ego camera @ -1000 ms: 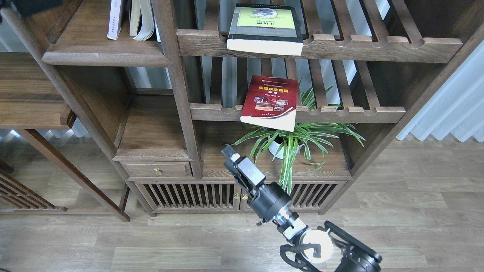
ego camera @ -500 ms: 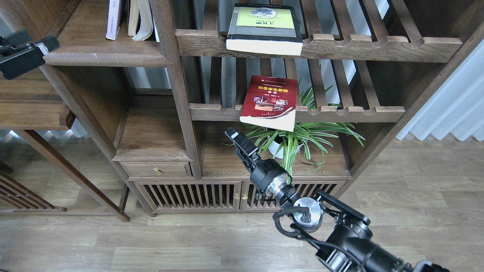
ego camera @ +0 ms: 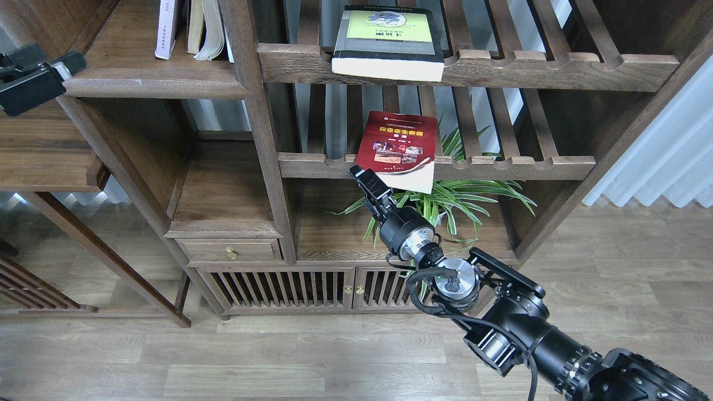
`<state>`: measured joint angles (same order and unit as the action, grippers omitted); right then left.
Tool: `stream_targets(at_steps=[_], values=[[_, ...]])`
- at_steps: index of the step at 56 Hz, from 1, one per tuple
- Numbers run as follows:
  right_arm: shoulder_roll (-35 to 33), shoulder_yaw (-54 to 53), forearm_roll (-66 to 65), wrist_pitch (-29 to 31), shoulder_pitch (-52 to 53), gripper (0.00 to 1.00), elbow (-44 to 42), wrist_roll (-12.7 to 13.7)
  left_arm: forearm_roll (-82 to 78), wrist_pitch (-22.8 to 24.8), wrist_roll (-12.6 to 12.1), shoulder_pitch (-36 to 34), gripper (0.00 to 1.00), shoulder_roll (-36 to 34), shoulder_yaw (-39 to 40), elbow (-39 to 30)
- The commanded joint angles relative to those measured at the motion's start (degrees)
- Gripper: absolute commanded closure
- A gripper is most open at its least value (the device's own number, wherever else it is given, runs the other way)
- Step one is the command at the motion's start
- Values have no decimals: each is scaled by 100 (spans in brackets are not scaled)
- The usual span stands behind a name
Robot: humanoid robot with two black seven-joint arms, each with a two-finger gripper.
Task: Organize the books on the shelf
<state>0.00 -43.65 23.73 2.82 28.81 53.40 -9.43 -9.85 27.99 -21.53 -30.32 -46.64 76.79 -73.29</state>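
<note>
On the solid dark shelf at the upper left of the bookcase, the pale lavender-white book stands upright, with cream-beige books just to its right. Right of that shelf, across the upright post, the thick yellow-green and black book lies flat on the top slatted shelf, its page edge overhanging the notched front rail. Below that book, the dark red book lies flat on the middle slatted shelf, its lower right corner curled and hanging over the rail. Under the red book, a spider plant in a white pot sits in the open compartment above the slatted cabinet doors.

The right gripper points up at the red book's lower left corner, its tip right at the page edge; its fingers look narrow, but whether they touch or pinch the book cannot be told. The left gripper sits just left of the solid shelf's front corner; its fingers appear parted, with nothing between them.
</note>
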Motion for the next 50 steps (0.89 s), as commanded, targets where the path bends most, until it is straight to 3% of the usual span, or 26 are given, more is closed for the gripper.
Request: stream_targets(at_steps=[1,8,15,21,27,50], values=[[0,-82,123,-1,20,17,-23,-7,0,1,0,0,0,-3,2,-2],[0,-187,228,-1,28,22,-102,-7,0,1,0,0,0,-3,2,-2],[0,-319,466,-54,55,35,-181,-7,0,1,0,0,0,6,2,7],[0,-328,466,-54,55,41,-207,-7,0,1,-9,0,0,6,2,7],[0,-459,475,-150,64,66,-216,-15,0,1,0,0,0,6,11,7],[0,-601,483,87,-24,92,-128,-7,9,1,0,17,0,-3,99,60]])
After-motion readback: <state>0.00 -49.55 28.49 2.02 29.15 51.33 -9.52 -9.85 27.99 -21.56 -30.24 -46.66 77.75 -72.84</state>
